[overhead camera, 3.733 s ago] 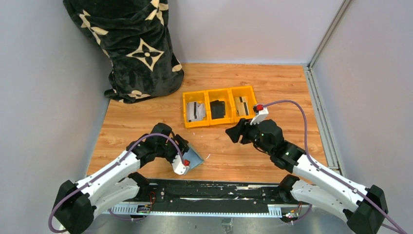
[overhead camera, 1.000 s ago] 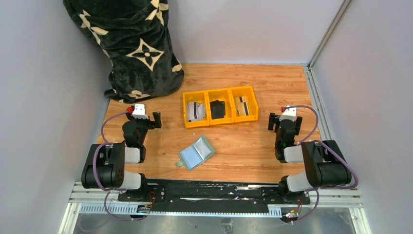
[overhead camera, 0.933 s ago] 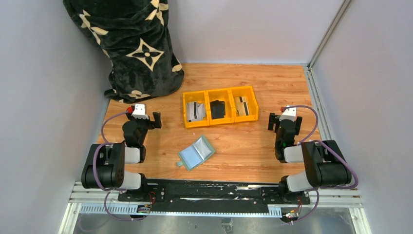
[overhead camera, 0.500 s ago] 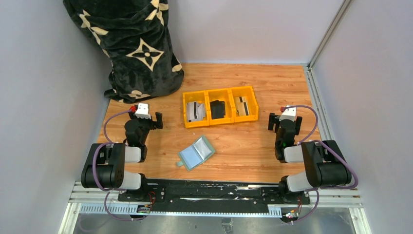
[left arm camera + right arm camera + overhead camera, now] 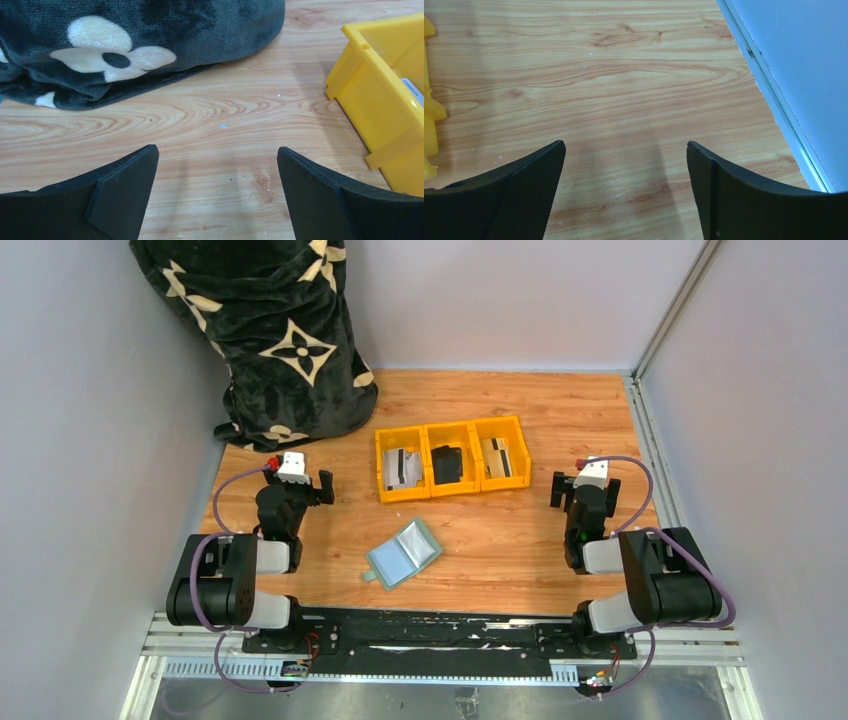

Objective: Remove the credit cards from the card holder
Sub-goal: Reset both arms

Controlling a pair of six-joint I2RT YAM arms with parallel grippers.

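Note:
The sage-green card holder (image 5: 402, 553) lies open on the wood near the table's front middle, its clear sleeves facing up. Pale credit cards with dark stripes lie in the left bin (image 5: 403, 468) and the right bin (image 5: 498, 458) of the yellow tray (image 5: 452, 486). My left gripper (image 5: 297, 481) is folded back at the left, open and empty, well away from the card holder. On the right side, my right gripper (image 5: 585, 481) is also folded back, open and empty. Both wrist views show only bare wood between the jaws: left gripper (image 5: 218, 152), right gripper (image 5: 626, 146).
A black block-like item (image 5: 447, 464) sits in the tray's middle bin. A dark patterned blanket (image 5: 270, 330) is heaped at the back left, also in the left wrist view (image 5: 125, 45). The tray's corner (image 5: 385, 100) is at that view's right. A metal rail (image 5: 655, 460) edges the table's right.
Since the earliest frame both arms have pulled back from the middle to folded poses and the card holder lies free on the wood. Over the last second the left gripper shifted slightly right.

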